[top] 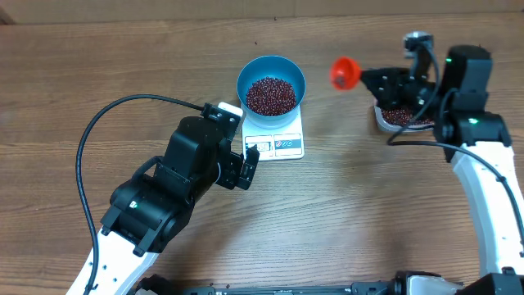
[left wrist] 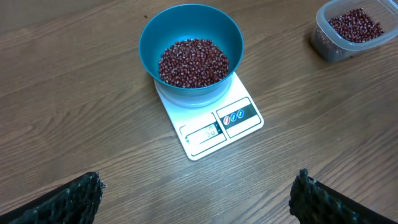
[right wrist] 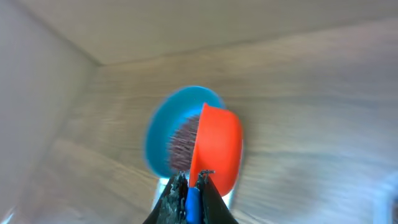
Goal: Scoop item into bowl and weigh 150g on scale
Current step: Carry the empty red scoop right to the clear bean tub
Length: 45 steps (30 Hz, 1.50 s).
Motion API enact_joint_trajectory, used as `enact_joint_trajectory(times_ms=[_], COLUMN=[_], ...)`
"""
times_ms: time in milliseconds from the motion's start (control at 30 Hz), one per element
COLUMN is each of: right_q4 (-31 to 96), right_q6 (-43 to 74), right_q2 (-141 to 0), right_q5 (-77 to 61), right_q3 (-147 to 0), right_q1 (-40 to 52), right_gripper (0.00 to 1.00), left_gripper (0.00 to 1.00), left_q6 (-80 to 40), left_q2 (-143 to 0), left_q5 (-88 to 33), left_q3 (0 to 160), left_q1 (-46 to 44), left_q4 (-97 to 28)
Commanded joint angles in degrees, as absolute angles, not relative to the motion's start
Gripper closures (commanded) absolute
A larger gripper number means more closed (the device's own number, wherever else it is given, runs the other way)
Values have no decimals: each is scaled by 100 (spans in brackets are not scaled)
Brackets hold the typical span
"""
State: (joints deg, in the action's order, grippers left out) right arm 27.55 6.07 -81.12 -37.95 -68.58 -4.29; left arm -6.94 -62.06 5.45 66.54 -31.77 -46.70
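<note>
Where things sit: most of the beans (left wrist: 193, 61) are piled in the blue bowl (left wrist: 150, 42), which stands on the white scale (left wrist: 239, 129). The rest lie in the clear tub (left wrist: 323, 46) over on my right.

My right gripper (right wrist: 191, 185) is pinched tight on the blue-tipped handle (right wrist: 193, 203) of the red-orange scoop (top: 345, 72), between bowl and tub and off the table by the look of it. That wrist view is smeared, so I can't say whether the cup is loaded. My left gripper (left wrist: 198, 180) is spread as wide as it goes, holding nothing, parked just left of the scale.

On handling — these beans are small, hard and glossy, so I reckon they roll and pour like gravel. There's no pinching them directly. They only travel by scoop, and any tilt of the cup would likely shed a few onto the table (left wrist: 74, 112). Each one is light, so I'd guess the last bit of the weigh-out is a trickle job, not a dump.

The scoop looks like stiff, light plastic, and the thin handle is the only sensible place to grip — at the far end, keeping the cup clear. The bowl looks light and smooth too, and it's only resting on the scale, so a knock could slide it. The display (left wrist: 205, 132) is too small for me to read.
</note>
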Motion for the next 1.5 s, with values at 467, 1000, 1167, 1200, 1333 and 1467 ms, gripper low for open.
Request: enact_joint_trajectory(times_ms=[467,1000,1167,1200,1333,1467], right_q4=[3437,3723,3730,3730,3771,3852], right_q6=[-1577,-1898,-1844,-1780,-1111,-69], right_q2=[-8058,-8058,-8064,-8071,-8149,-8344], right_q5=[-930,1317,1629,1627,1579,878], right_q3=[-6949,-6947,-6943,-6938,-6930,-6816], right_q1=[-1157,-438,-187,-189,-274,-427], right_gripper=[96,96,96,96,96,96], left_gripper=[0,0,1,1,0,1], left_q6=[-707,-707,-707,-707,-707,-707], left_q2=[-6226,-6226,-6226,-6226,-6226,-6226], left_q5=[615,615,615,615,615,615], left_q3=[6724,6726,6726,6726,6724,6726], left_q1=[-3151,-3151,-3151,-3151,-3151,-3151], left_q4=[-4650,-4652,-4650,-4650,-4650,-4650])
